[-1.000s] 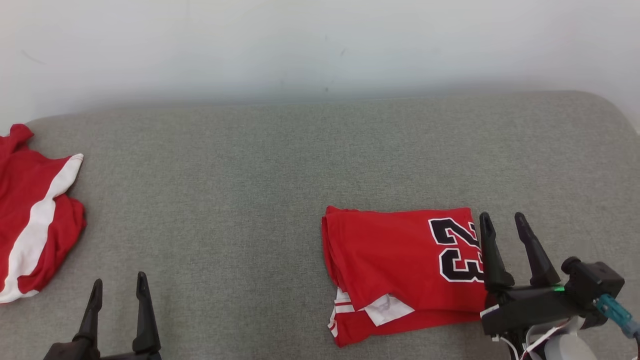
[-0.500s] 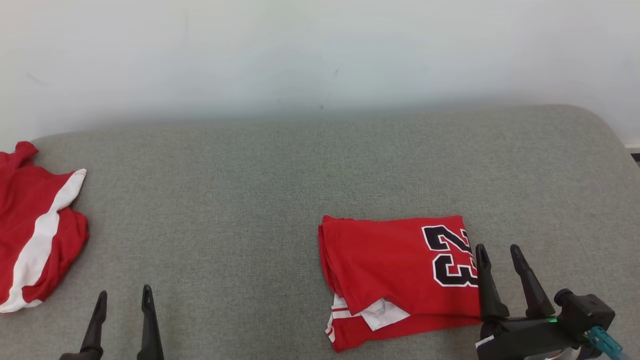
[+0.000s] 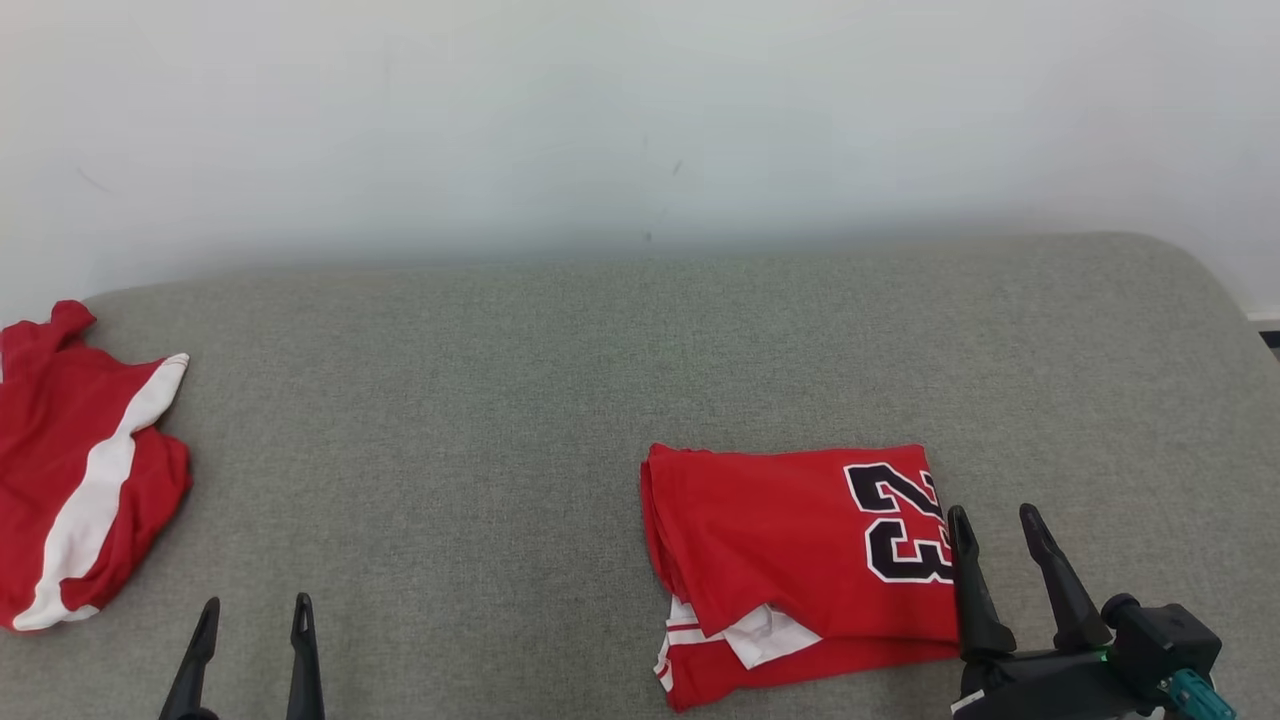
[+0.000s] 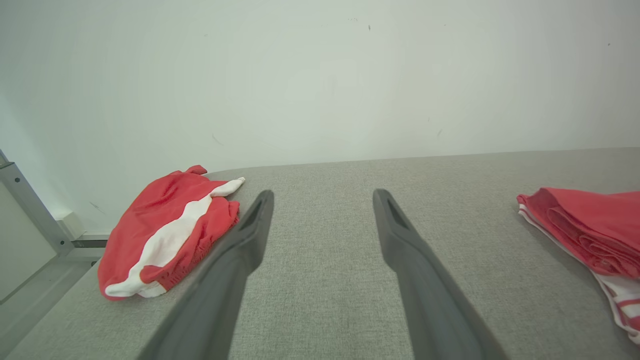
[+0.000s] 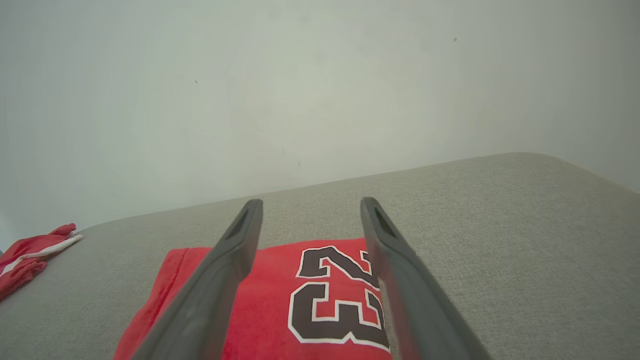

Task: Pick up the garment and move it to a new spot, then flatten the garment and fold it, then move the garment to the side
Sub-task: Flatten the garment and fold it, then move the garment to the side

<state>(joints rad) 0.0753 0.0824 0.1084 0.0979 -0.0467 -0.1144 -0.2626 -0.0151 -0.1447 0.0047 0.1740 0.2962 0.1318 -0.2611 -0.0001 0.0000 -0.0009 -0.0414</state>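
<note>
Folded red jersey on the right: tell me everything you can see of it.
The folded red jersey is soft-looking cloth in a rough rectangle of several layers, lying flat on the grey upholstered surface, right of centre in the head view. A black 23 outlined in white lies sideways near its right edge. At its near left corner a white patch and red-and-white striped trim poke out. The open right gripper hangs over the right edge; whether it touches cannot be told.

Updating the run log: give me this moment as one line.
stage: jersey folded on grey cushion | left gripper: open, empty | right gripper: open, empty, at jersey's right edge | other garment: crumpled, far left
</note>
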